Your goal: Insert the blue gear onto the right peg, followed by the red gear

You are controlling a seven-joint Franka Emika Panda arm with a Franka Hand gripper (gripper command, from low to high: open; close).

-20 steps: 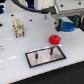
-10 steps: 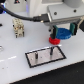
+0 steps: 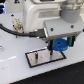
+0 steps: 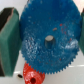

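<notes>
While the blue gear sits gripped in the tool, step 1 of 2 is in hand: blue gear to right peg, red gear after.

Item 1, tool: clenched on the blue gear; wrist view shows a green pad pressed to the gear's toothed edge, 2nd pad only a sliver at the opposite frame edge. Carried above the desk, over the far end of the plate, toward the exterior view's right.

Item 2, blue gear: held roughly flat, off the desk, hub w/ a grey centre facing the wrist cam. In the exterior view much of it shows below the tool body.

Item 3, plate: black frame, grey inside, flat on desk. One dark thin pin rises near its far end, just beside the gear; looks like the right peg, est. only.

Item 4, red gear: partly visible under the blue gear's rim in wrist view; prob. lying on the desk below.

Next move, est.: centre hub bore over the peg tip, keep gear level, lower straight, release only once seated. Small bore vs thin pin, so lateral error is the main risk.

Unclear/hidden: exterior view blurred; red gear hidden there by arm; whether peg already enters the bore, cannot tell; most of red gear cut off.
</notes>
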